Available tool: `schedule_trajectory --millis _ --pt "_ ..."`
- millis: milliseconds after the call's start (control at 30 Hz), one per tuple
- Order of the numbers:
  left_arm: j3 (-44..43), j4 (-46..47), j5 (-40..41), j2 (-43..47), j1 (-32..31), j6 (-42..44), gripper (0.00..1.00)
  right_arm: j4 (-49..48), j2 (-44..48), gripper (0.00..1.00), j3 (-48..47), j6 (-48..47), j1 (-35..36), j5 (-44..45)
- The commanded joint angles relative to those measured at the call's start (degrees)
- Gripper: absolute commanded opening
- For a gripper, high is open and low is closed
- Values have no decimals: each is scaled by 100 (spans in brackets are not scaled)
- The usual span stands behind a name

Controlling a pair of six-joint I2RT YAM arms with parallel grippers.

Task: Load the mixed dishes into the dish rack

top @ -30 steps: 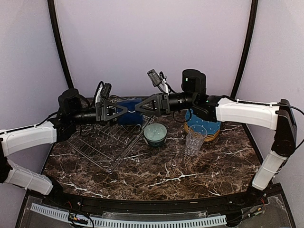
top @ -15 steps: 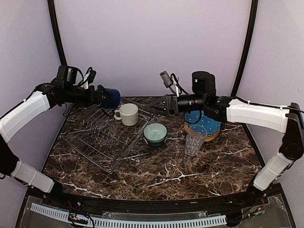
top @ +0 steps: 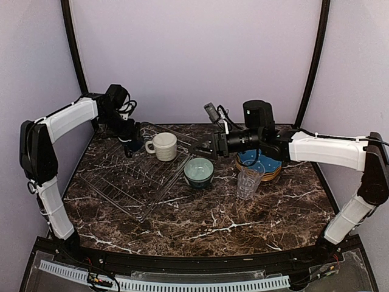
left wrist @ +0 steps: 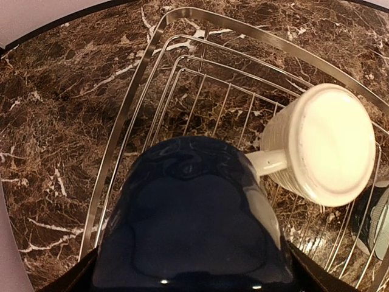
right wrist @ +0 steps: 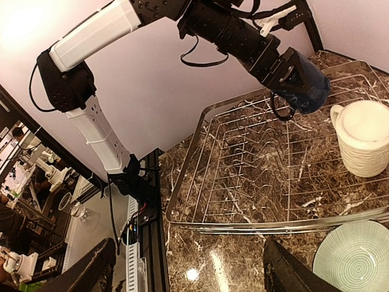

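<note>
My left gripper is shut on the dark blue mug and holds it just above the back left corner of the silver wire dish rack. The cream mug stands upside down in the rack beside it, and also shows in the left wrist view. My right gripper is open and empty above the rack's right rim, near the pale-teal bowl. The clear ribbed glass stands in front of a stack of plates, the blue dotted plate on top of a mustard-yellow one. No cream leaf-patterned plate shows.
The dark marble table carries everything. The rack's wire tines run across its middle. The right wrist view shows the rack's near rim, the bowl and the left arm over the rack. A black frame post stands behind.
My left arm swung back and to the left with the dark blue mug and lowered it over the rack's back left corner. My right gripper dropped slightly and opened wider.
</note>
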State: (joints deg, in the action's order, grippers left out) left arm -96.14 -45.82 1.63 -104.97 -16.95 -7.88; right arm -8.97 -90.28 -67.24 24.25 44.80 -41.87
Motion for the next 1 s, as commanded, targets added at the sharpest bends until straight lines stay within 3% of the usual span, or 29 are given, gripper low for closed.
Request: schedule_trajectory --millis 0,300,567,767,967 --pt "-848 -295 308 -474 32 141 1 -42 182 80 139 -83 -58 32" --pt "-1602 -583 789 -1388 34 113 1 -32 260 80 284 -122 -113 28" --pt "-2190 -607 76 -1993 43 29 1 -122 225 80 431 -67 -139 38" --pt "-2934 -931 -12 -2518 43 29 4 -122 175 80 433 -83 -147 55" --pt "-3150 -1010 -13 -2604 26 160 6 -144 109 80 491 -73 -188 32"
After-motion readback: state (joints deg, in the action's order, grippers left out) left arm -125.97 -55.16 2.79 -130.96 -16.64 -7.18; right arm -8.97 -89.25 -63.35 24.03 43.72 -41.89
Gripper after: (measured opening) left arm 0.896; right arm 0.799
